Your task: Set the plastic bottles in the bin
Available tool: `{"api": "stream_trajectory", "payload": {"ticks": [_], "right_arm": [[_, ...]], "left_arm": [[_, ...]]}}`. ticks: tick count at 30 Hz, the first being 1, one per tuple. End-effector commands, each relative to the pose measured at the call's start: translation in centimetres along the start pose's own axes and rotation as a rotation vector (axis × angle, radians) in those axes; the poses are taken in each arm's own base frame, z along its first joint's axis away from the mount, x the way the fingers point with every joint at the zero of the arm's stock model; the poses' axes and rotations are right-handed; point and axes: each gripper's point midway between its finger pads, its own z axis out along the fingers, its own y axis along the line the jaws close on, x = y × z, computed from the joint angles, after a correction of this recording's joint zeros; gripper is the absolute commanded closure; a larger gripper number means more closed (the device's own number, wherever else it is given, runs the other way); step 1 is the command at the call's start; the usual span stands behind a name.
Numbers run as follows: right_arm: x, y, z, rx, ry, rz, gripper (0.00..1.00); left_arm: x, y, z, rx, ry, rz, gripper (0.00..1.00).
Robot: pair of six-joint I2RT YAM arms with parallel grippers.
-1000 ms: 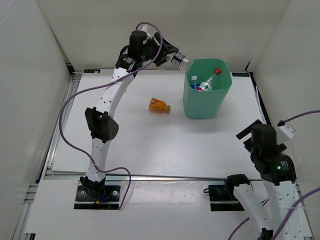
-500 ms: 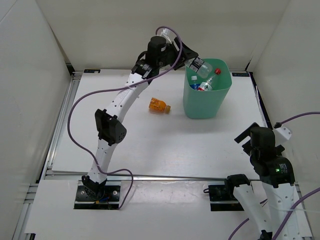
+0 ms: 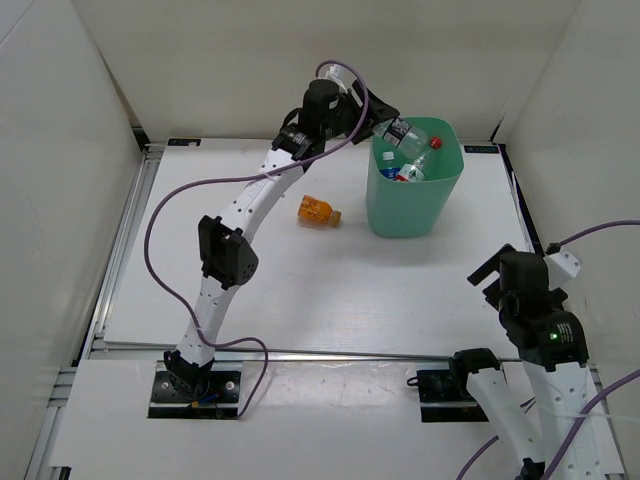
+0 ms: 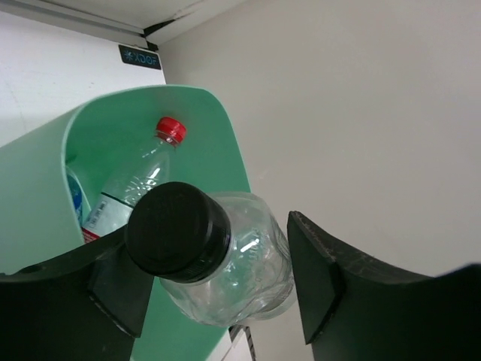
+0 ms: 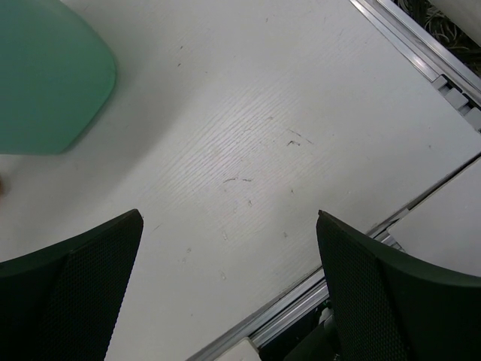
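The orange bottle [image 3: 318,210] lies on its side on the table [image 3: 250,290], left of the bin [image 3: 448,172], not yet fetched. The left gripper [image 4: 218,293] is letting go of the dark-label bottle [image 3: 402,130] over the bin's far-left rim. Dropped from this edge, it could clip the rim and bounce out. It is clear, with a black cap. 2 bottles already lie inside. The right gripper [image 5: 225,263] is spread wide, holding nothing.

1. Bottle [image 4: 248,263]: clear plastic, glossy, crinkled wall; cap [image 4: 178,232] black, smooth, matt.
2. Bin [image 4: 218,143]: mint-green plastic, smooth, satin sheen.
3. Table [image 5: 248,150]: white, matt, fine grain, scuffed.
4. Right gripper [image 5: 229,218] pads [image 5: 83,278]: black, finely dimpled.
5. Edge rail [image 5: 417,47]: bare metal.
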Motion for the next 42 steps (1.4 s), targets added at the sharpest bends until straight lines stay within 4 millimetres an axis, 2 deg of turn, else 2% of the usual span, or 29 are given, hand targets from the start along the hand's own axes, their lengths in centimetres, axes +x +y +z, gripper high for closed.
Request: {"api": "stream_trajectory", "payload": {"ticks": [1,2,5,11,12,13,14,15,16,17,18,19,20,21,25,26,27,28,29,30,31,32,33,35,36,38,39,40,42], "right_arm": [[-0.7,0.6,0.0,-0.016,-0.015,-0.010,0.01],[-0.7,0.6,0.0,-0.016,-0.015,-0.010,0.01],[-0.6,0.9,0.3,-0.028,-0.015,-0.006,0.01],[-0.1,1.4,0.8,-0.026,0.015,-0.019,0.01],[-0.3,1.5,0.9,-0.031,0.009,-0.015,0.01],[-0.3,1.5,0.9,-0.031,0.009,-0.025,0.01],[-0.4,1.6,0.8,-0.031,0.009,-0.026,0.01],[-1.1,1.7,0.5,-0.035,-0.009,-0.026,0.01],[-1.3,1.8,0.3,-0.040,-0.015,-0.034,0.01],[-1.9,1.9,0.2,-0.043,-0.035,-0.025,0.01],[-1.8,1.9,0.3,-0.038,-0.029,-0.045,0.01],[-2.0,1.7,0.4,-0.028,-0.037,-0.045,0.01],[-2.2,1.9,0.4,-0.035,-0.045,-0.049,0.01],[-2.4,2.0,0.4,-0.042,-0.054,-0.053,0.01],[-2.0,2.4,0.7,-0.047,-0.028,-0.053,0.01],[-2.0,2.4,0.7,-0.047,-0.028,-0.053,0.01],[-2.4,2.7,0.6,-0.053,-0.035,-0.048,0.01],[-2.4,2.8,0.6,-0.053,-0.035,-0.039,0.01],[-2.4,2.8,0.6,-0.053,-0.035,-0.039,0.01],[-2.4,2.8,0.6,-0.053,-0.035,-0.039,0.01],[-2.4,2.8,0.6,-0.053,-0.035,-0.030,0.01],[-2.1,2.7,0.8,-0.048,-0.029,-0.034,0.01],[-2.1,2.7,0.8,-0.048,-0.029,-0.034,0.01],[-1.6,2.5,0.9,-0.054,-0.022,-0.026,0.01],[-1.4,2.3,0.8,-0.048,-0.015,-0.031,0.01],[-1.1,2.3,1.0,-0.043,-0.008,-0.026,0.01],[-1.0,2.1,1.0,-0.037,-0.002,-0.030,0.01],[-1.0,2.1,1.0,-0.037,-0.002,-0.030,0.01],[-1.0,2.1,1.0,-0.037,-0.002,-0.030,0.01]], "left_arm": [[-0.8,-3.7,-1.1,0.075,-0.035,0.040,0.21],[-0.5,-3.1,-0.9,0.064,-0.029,0.049,0.17],[-0.5,-3.6,-1.5,0.072,-0.023,0.087,0.00],[0.4,-4.3,-2.9,0.077,0.004,0.161,0.00],[-0.5,-5.7,-4.2,0.087,-0.026,0.177,0.00],[-1.7,-5.8,-5.2,0.083,-0.047,0.177,0.00],[-2.3,-4.5,-5.7,0.043,-0.058,0.154,0.00],[-5.4,-5.5,-8.6,0.047,-0.119,0.144,0.00],[-6.6,-5.1,-9.8,0.031,-0.141,0.126,0.00],[-7.0,-2.9,-10.5,-0.019,-0.139,0.090,0.00],[-7.9,-2.2,-11.6,-0.038,-0.159,0.069,0.00],[-9.2,-2.6,-13.7,-0.044,-0.198,0.044,0.00],[-10.1,1.2,-14.3,-0.123,-0.217,-0.018,0.00],[-10.2,2.6,-14.7,-0.154,-0.221,-0.103,0.00],[-8.3,7.0,-14.1,-0.233,-0.145,-0.185,0.00],[-7.8,8.7,-13.6,-0.277,-0.130,-0.203,0.00],[-7.1,9.8,-14.1,-0.362,-0.110,-0.245,0.00],[-6.9,12.4,-13.8,-0.459,-0.120,-0.279,0.00],[-6.6,13.5,-14.0,-0.522,-0.109,-0.296,0.00],[-6.5,13.4,-14.8,-0.589,-0.092,-0.324,0.00],[-6.3,14.4,-14.9,-0.648,-0.094,-0.355,0.00],[-5.4,16.8,-14.2,-0.720,-0.068,-0.389,0.00],[-6.0,16.1,-14.3,-0.724,-0.080,-0.397,0.00],[-5.1,17.9,-14.9,-0.814,-0.092,-0.470,0.00],[-3.6,19.7,-15.4,-0.870,-0.073,-0.511,0.00],[-2.9,20.2,-15.8,-0.884,-0.094,-0.574,0.00],[-1.5,21.3,-15.9,-0.921,-0.073,-0.592,0.00],[-0.9,21.2,-15.8,-0.929,-0.060,-0.590,0.00],[0.4,22.6,-15.9,-0.993,-0.034,-0.594,0.00]]}}
